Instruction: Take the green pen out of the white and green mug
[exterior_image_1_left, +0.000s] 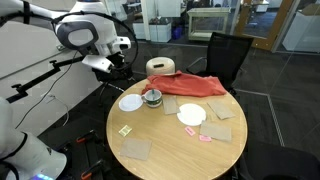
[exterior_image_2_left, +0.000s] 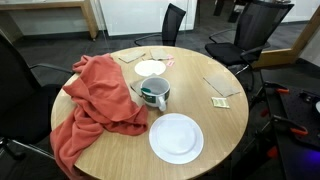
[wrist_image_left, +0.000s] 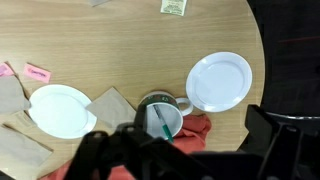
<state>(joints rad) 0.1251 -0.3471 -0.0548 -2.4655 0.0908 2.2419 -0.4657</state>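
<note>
The white and green mug (exterior_image_1_left: 152, 97) stands near the middle of the round wooden table (exterior_image_1_left: 175, 150), next to a red cloth (exterior_image_1_left: 195, 87). It also shows in the other exterior view (exterior_image_2_left: 155, 93) and in the wrist view (wrist_image_left: 160, 118). The green pen (wrist_image_left: 163, 123) leans inside the mug, visible in the wrist view. My gripper (exterior_image_1_left: 118, 60) hangs above the table's far edge, well above and apart from the mug. In the wrist view its dark fingers (wrist_image_left: 182, 155) stand wide apart and hold nothing.
Two white plates (exterior_image_1_left: 131, 102) (exterior_image_1_left: 191, 115) flank the mug. A big tan cylinder (exterior_image_1_left: 160, 68) stands behind it. Brown napkins (exterior_image_1_left: 136, 150), pink notes (exterior_image_1_left: 205, 138) and a small packet (exterior_image_1_left: 125, 130) lie on the table. Black chairs (exterior_image_1_left: 225, 55) surround it.
</note>
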